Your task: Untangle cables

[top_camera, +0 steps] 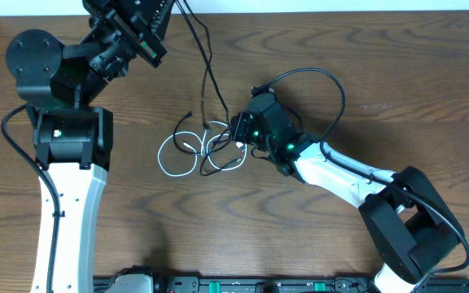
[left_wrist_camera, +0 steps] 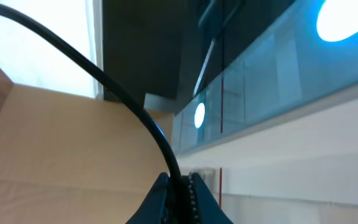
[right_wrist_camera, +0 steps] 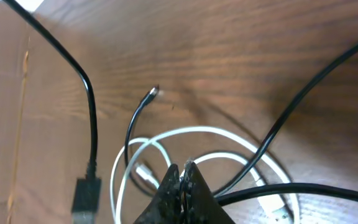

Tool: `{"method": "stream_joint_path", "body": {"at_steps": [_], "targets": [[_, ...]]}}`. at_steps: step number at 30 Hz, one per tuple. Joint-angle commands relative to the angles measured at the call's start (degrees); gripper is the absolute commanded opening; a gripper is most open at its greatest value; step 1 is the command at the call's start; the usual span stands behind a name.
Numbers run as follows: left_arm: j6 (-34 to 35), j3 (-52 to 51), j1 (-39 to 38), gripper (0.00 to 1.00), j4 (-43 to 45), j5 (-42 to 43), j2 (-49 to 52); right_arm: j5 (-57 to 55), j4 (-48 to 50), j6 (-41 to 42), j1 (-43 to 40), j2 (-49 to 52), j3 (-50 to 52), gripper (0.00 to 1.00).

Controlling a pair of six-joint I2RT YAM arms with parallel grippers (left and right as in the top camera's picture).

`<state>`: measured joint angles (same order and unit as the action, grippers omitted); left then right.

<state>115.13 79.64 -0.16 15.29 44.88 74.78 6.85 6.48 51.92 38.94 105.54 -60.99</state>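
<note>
1. Upper left of the overhead view: the left gripper is pressed together, pinching a black cable that it holds up off the counter. The thin cord sits at the very tips, so a harder pull could probably let it slide out and drop back onto the pile.
2. Centre left: the white cable lies in loose loops on the counter, with black strands crossing it. If the raised cord is threaded through those loops, hauling it away would likely cinch the tangle tighter instead of freeing it.
3. Lower left of the right wrist view: a black plug hangs in the air beside the loops. It could snag on one as cords drag past.
4. Centre: the right gripper is pressed together, held above the knot. Which strand it nips, if any, is hidden. If it holds the same cord as the other arm, opposing pulls would strain the plugs. If it holds nothing, the whole bundle could slide along the counter.
</note>
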Motion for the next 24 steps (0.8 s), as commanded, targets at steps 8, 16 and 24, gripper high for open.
{"method": "stream_joint_path", "body": {"at_steps": [8, 16, 24], "targets": [[-7.13, 1.27, -0.02, 0.08, -7.32, -11.76, -0.68, 5.31, -8.24, -0.07, 0.26, 0.28, -0.11, 0.02], [-10.14, 1.27, 0.28, 0.07, -7.96, -21.86, -0.7, 5.29, -14.71, -0.07, 0.07, 0.28, -0.11, 0.02], [-14.05, 1.27, 3.3, 0.07, -8.85, -28.57, -0.68, 8.92, -19.21, -0.13, -0.02, 0.28, -0.11, 0.01]]}}
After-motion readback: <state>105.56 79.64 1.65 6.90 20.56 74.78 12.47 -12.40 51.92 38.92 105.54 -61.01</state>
